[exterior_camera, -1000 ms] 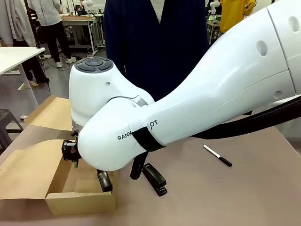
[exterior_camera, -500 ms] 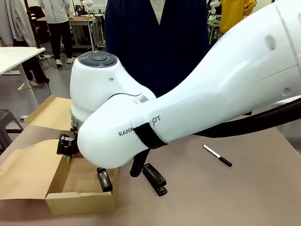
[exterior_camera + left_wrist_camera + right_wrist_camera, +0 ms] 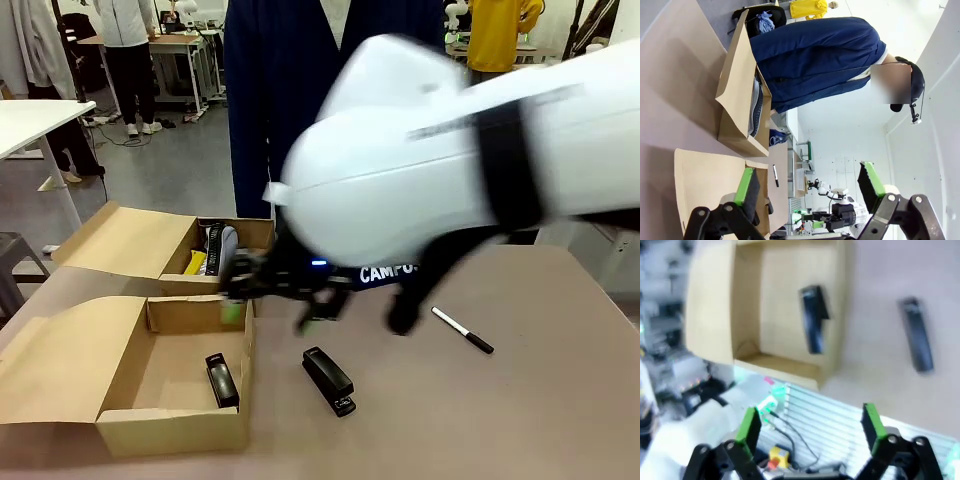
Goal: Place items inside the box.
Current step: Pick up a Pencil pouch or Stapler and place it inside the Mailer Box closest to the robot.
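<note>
Both pairs of jaws stand apart with nothing between them: the right gripper (image 3: 810, 420), on a blurred arm, hangs above the tabletop's (image 3: 520, 420) left half, and the left gripper (image 3: 807, 175) looks along the table toward the person (image 3: 300, 90) at the far edge.

Two cardboard boxes sit open on the left side. The near box (image 3: 170, 432), at the near left corner, holds one black stapler (image 3: 220, 381) lying against its right wall. The far box (image 3: 120, 240), behind it along the left edge, holds the yellow utility knife (image 3: 196, 263) and, just beside it, the grey pencil case (image 3: 226, 245) standing on edge.

On the bare tabletop, a second black stapler (image 3: 328, 380) lies just right of the near box, close to the near edge, and one thin white pen with a black cap (image 3: 462, 330) lies toward the right edge. The navy pencil case (image 3: 385, 273) shows its "CAMPUS" lettering beneath the blurred arm, about mid-table; whether it rests on the surface I cannot tell.

Count: two boxes, two staplers, two pencil cases, one knife, one pen.
</note>
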{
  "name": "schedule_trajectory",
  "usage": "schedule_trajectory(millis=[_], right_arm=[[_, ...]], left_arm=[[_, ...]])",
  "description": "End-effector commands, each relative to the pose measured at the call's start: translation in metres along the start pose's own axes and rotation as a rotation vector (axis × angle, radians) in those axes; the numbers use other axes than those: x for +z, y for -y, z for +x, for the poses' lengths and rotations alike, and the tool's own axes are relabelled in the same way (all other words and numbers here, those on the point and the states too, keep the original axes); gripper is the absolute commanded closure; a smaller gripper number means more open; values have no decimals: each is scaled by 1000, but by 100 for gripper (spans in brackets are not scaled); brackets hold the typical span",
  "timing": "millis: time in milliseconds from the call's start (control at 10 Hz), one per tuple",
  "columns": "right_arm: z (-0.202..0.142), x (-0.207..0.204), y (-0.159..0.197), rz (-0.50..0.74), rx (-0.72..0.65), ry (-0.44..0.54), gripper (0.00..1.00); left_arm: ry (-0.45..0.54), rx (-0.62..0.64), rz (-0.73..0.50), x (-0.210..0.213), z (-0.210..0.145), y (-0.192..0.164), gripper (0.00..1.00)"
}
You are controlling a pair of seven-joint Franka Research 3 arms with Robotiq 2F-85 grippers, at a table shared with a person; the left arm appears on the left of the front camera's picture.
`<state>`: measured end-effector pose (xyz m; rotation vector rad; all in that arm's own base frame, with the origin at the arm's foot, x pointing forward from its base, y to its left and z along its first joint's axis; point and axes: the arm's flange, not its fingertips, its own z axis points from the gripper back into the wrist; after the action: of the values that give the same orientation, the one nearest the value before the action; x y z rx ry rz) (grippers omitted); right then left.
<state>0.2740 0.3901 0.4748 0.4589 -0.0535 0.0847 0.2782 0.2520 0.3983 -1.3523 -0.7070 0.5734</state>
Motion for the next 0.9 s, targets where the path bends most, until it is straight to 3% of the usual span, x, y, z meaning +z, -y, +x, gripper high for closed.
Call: schedule_trajectory(millis=[0,300,500,600,800], right_arm=[[-29,59,92,16,-169,157,0],[-44,120,215,334,-217,144,0],[-72,149,287,372,-218,180,0],[-81,150,303,378,-212,185,0],[-125,119,370,478,-314,130,0]], left_arm=[[-1,-8,-13,-1,-4,1,0],[-1,-8,-13,-1,-4,1,0],[-1,-8,-13,-1,-4,1,0],[-1,-8,-13,-1,-4,1,0],[-1,-8,-13,-1,-4,1,0]])
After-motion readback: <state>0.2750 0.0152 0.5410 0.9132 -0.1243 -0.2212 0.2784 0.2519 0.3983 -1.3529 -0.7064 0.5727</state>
